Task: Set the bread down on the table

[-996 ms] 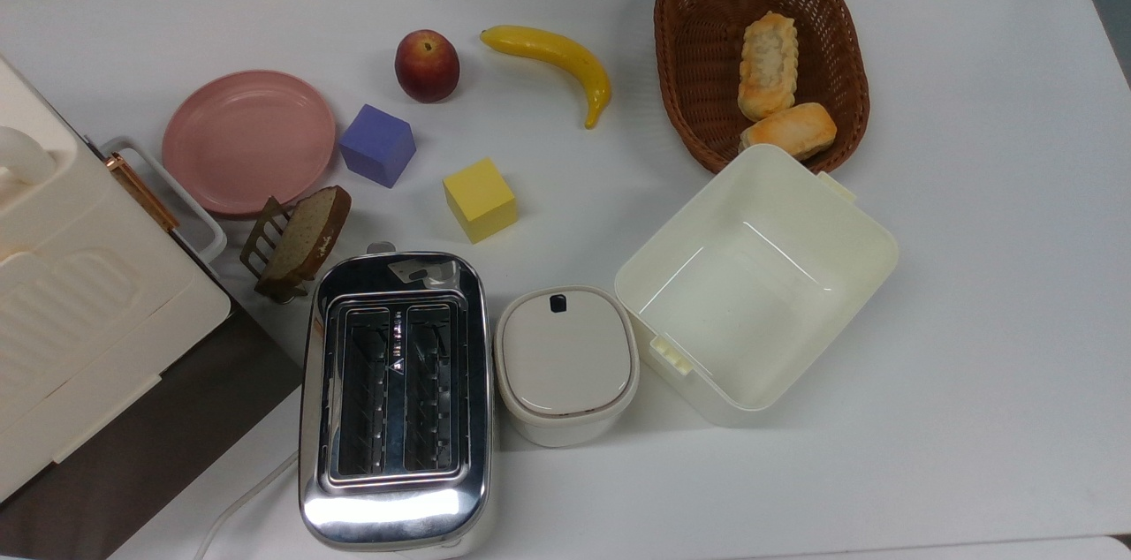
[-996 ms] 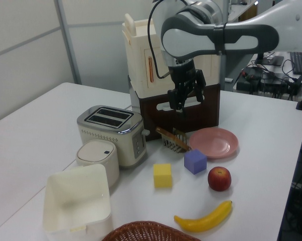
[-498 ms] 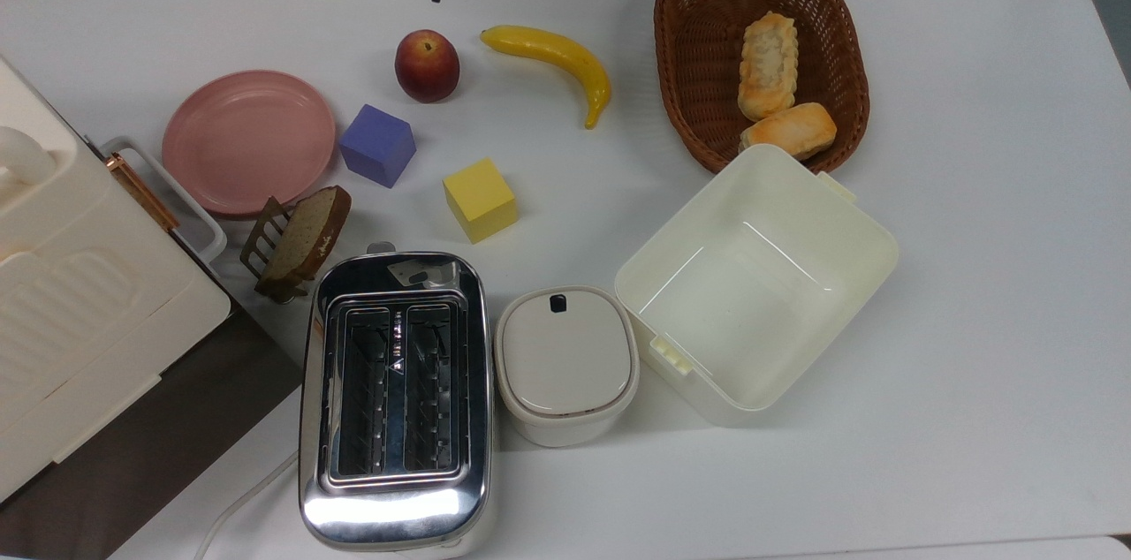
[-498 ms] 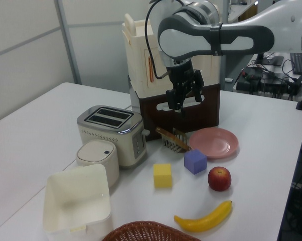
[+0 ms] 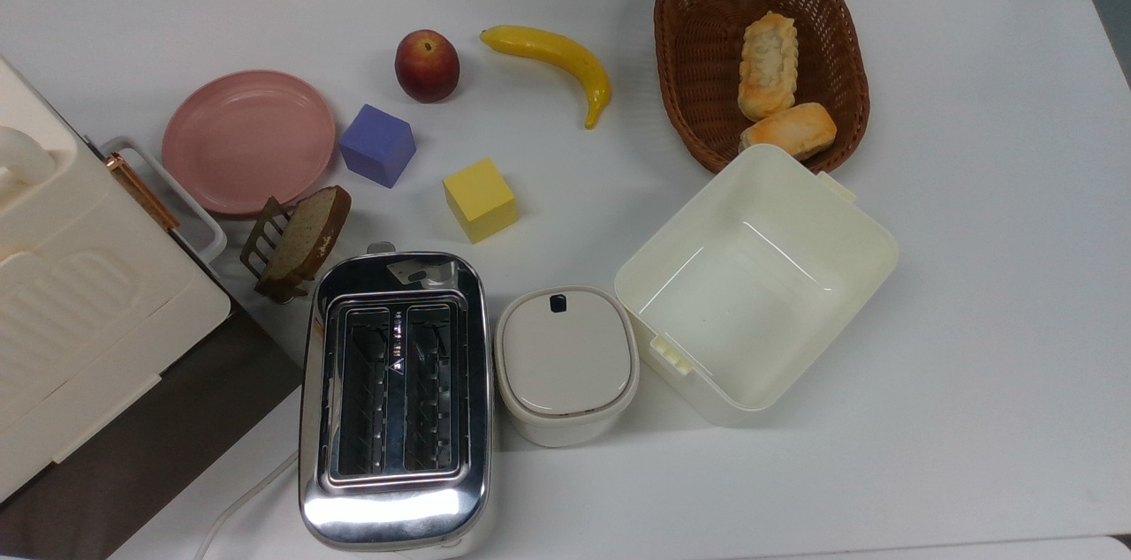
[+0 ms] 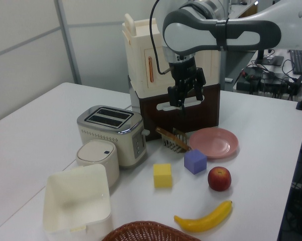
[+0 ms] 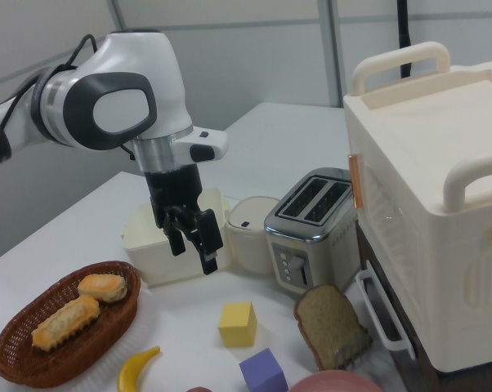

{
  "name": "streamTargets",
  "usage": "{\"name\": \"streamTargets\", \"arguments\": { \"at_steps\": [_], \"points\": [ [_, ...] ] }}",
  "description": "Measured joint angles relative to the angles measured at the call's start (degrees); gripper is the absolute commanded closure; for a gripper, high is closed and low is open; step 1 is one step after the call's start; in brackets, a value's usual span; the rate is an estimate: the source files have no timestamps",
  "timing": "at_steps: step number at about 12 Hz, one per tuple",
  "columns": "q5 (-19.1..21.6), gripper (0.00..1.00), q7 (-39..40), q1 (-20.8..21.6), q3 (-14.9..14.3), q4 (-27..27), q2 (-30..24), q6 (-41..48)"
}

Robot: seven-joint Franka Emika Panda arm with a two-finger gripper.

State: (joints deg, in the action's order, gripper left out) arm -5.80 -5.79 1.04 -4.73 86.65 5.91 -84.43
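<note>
The bread (image 5: 767, 65) stands in the rack at nine o'clock in the top view, beside the toaster. The jaws (image 7: 193, 241) hang open and empty above the tabletop (image 5: 972, 277); better to approach from above and pinch its flat faces

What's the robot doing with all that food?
The robot's hand hangs open and empty above the table. It hasn't picked anything up. The bread slice it's meant to move stands in the rack beside the toaster, untouched.
</note>
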Motion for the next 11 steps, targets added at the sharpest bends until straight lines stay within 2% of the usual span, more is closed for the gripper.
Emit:
{"name": "streamTargets", "arguments": {
  "at_steps": [2,4,7,9,11],
  "points": [
    [0.1,0.00,0.1,0.1,0.3,1.5,-0.5,-1.3],
    [0.9,0.00,0.1,0.2,0.3,6.5,-2.7,-6.9],
    [6.1,0.00,0.1,0.3,0.3,11.7,-6.7,-9.8],
    [8.2,0.00,-0.4,2.6,0.8,17.3,-9.0,-17.3],
    [8.3,0.00,-5.3,4.4,4.9,21.8,-9.8,-23.8]
  ]
}}
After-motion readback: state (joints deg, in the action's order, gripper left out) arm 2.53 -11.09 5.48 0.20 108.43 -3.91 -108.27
